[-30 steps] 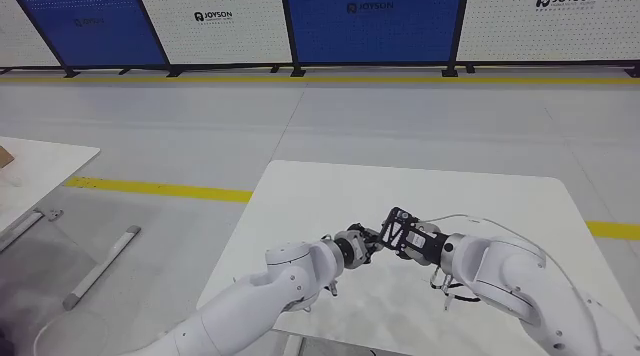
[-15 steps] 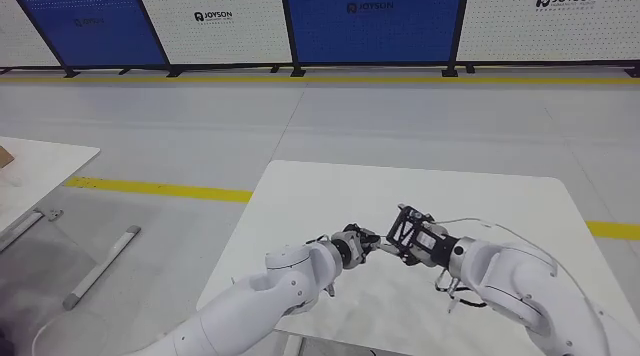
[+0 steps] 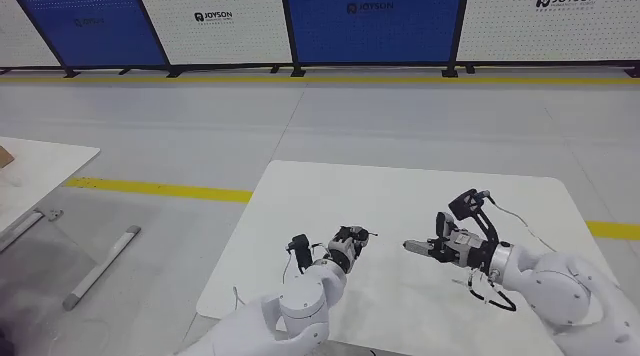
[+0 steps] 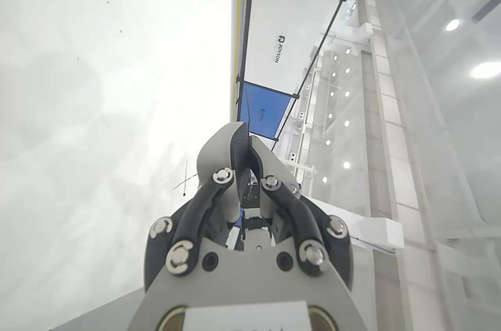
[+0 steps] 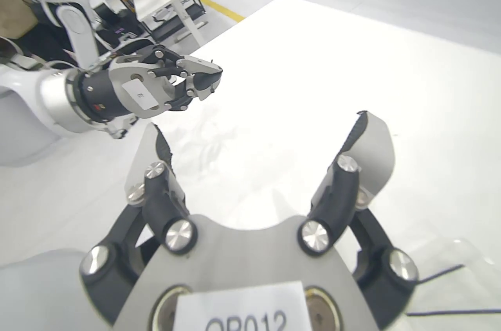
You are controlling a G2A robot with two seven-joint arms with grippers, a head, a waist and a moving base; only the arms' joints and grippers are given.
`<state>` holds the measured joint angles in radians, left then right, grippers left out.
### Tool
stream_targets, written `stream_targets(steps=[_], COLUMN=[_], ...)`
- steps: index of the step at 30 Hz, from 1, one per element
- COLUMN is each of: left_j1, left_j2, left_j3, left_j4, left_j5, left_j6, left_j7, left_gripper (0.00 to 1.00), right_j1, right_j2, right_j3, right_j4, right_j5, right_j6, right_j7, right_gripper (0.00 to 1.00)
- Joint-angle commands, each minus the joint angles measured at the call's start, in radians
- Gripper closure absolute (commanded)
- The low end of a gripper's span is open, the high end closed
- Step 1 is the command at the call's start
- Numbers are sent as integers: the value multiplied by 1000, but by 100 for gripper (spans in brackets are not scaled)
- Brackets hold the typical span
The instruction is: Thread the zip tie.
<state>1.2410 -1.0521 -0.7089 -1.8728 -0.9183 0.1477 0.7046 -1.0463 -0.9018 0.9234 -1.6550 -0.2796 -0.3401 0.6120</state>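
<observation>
From above, the left tool (image 3: 352, 237) is pinched shut on the zip tie (image 3: 367, 231), a thin black sliver poking from its tip over the near middle of the bench (image 3: 480, 191). The right tool (image 3: 418, 247) hangs apart, to its right.

At the left wrist, the pads are pressed together. The tie is a hair-thin dark line beyond them.

At the right wrist, the right tool gapes wide and holds nothing.

My worry is that so little strap shows that the right tool could miss its end or knock it askew. Something that slender might also swivel in the pinch.
</observation>
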Motion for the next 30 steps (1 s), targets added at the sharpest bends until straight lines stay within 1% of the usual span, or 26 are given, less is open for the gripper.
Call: stream_targets(steps=[1, 12, 13, 14, 16, 17, 19, 20, 22, 23, 26, 27, 29, 30], left_j1=[1, 1, 2, 8, 17, 27, 43, 59, 83, 97, 120, 127, 136, 140], left_j2=[0, 0, -1, -2, -2, -2, -2, -1, -1, -2, -4, -6, -10, -12], left_j3=[0, 0, -1, -5, -9, -12, -12, -5, 5, 11, 18, 19, 18, 17], left_j4=[0, 0, 3, 9, 7, 2, -9, -16, -18, -18, -15, -13, -13, -13], left_j5=[3, 3, 9, 28, 63, 93, 149, 208, 287, 333, 407, 430, 454, 467], left_j6=[0, 0, -6, -18, -25, -33, -47, -62, -86, -98, -113, -116, -120, -119], left_j7=[0, 0, -6, -15, -23, -24, -27, -27, -22, -19, -13, -12, -10, -10], left_gripper=[100, 100, 100, 100, 100, 100, 100, 100, 100, 100, 100, 100, 100, 100], right_j1=[-1, -1, -7, -2, 20, 45, 75, 96, 126, 146, 183, 201, 224, 239], right_j2=[0, 0, -1, -3, -6, -9, -16, -24, -39, -51, -83, -98, -123, -140], right_j3=[0, 0, -3, -6, -6, -3, -6, -11, -20, -22, -28, -33, -47, -56], right_j4=[-2, -2, -1, -1, 18, 44, 95, 126, 176, 216, 301, 342, 392, 425], right_j5=[-49, -49, -32, 40, 186, 277, 367, 427, 525, 588, 689, 701, 710, 707], right_j6=[0, 0, 0, 0, 0, 0, 0, 0, 0, 0, 0, 0, 0, 0], right_j7=[-19, -19, -14, 30, 120, 185, 262, 302, 378, 429, 531, 557, 592, 603], right_gripper=[0, 0, 0, 0, 0, 0, 0, 0, 0, 0, 0, 0, 0, 0])
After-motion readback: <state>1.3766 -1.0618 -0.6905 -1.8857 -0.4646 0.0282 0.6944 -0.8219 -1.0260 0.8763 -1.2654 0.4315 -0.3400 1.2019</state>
